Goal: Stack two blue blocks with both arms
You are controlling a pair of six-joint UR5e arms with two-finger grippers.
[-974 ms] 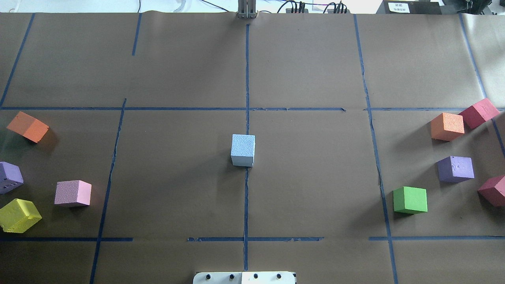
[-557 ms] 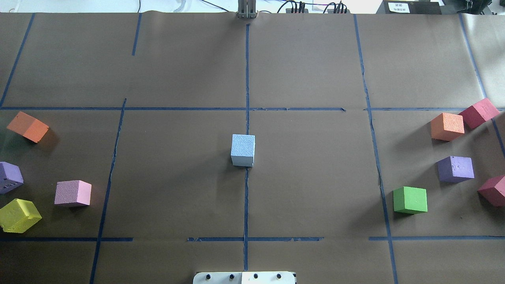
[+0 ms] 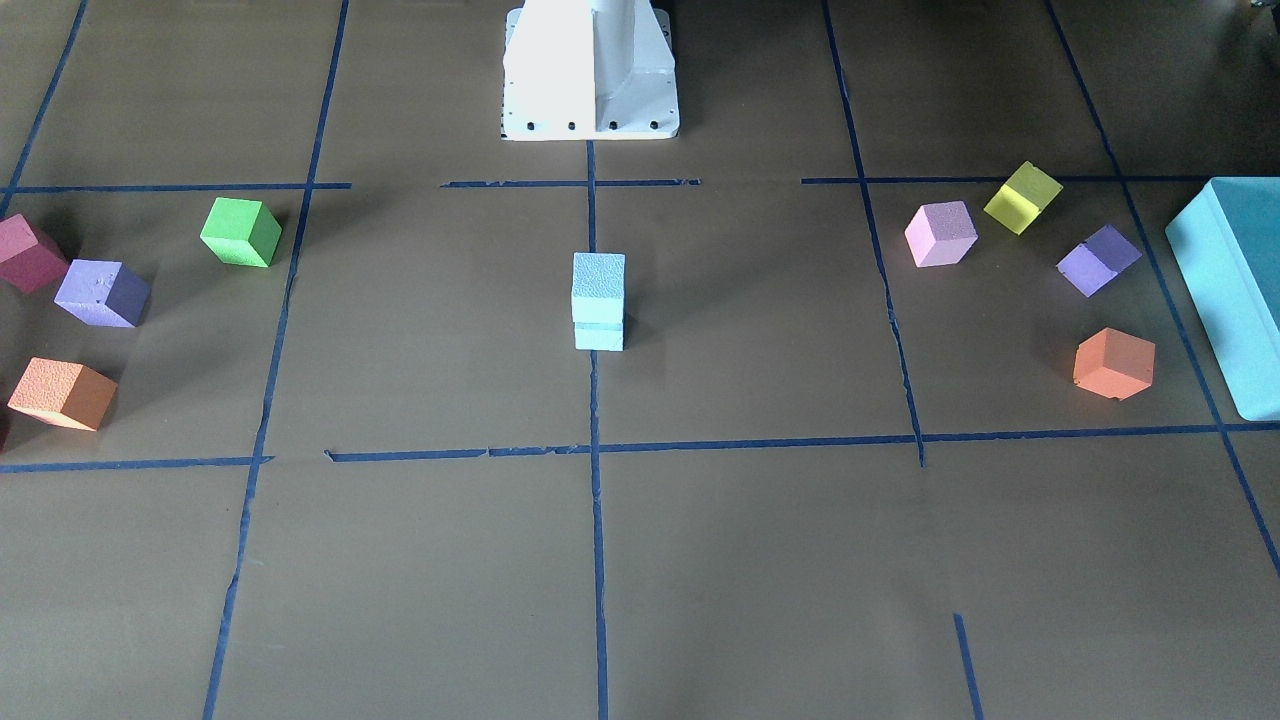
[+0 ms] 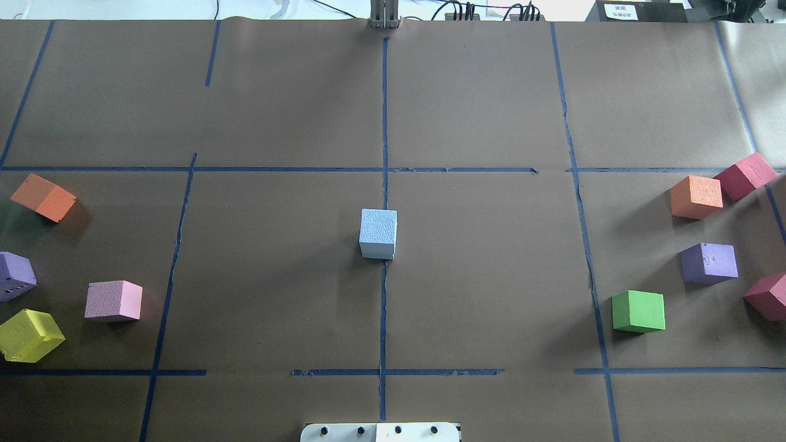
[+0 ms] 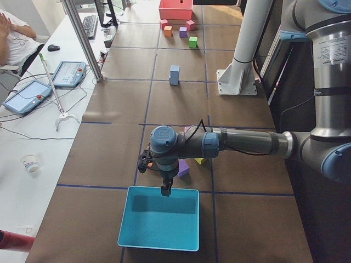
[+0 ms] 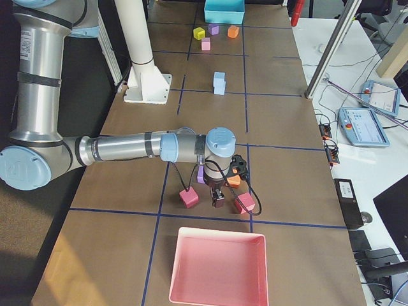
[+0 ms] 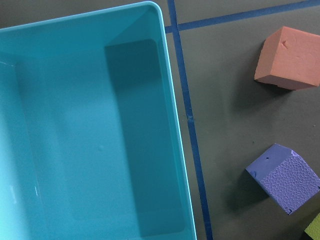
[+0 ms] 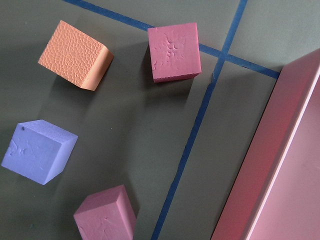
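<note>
risk: blue blocks point(image 3: 599, 300) stand 2 high, and I think a bump from the left gripper point(image 5: 164, 191) or right gripper point(image 6: 218, 203) could knock the top 1 off | pose: long way points straight up, sides square to the tape line point(image 4: 382, 319) | place: table point(image 4: 491, 276) middle | tools: both far off — I cannot tell if apart or together

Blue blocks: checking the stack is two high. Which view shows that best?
Exterior front-facing: the blue blocks show their front faces and seam. Overhead shows mainly the top face; side views show them small and far; wrist views miss them.
</note>
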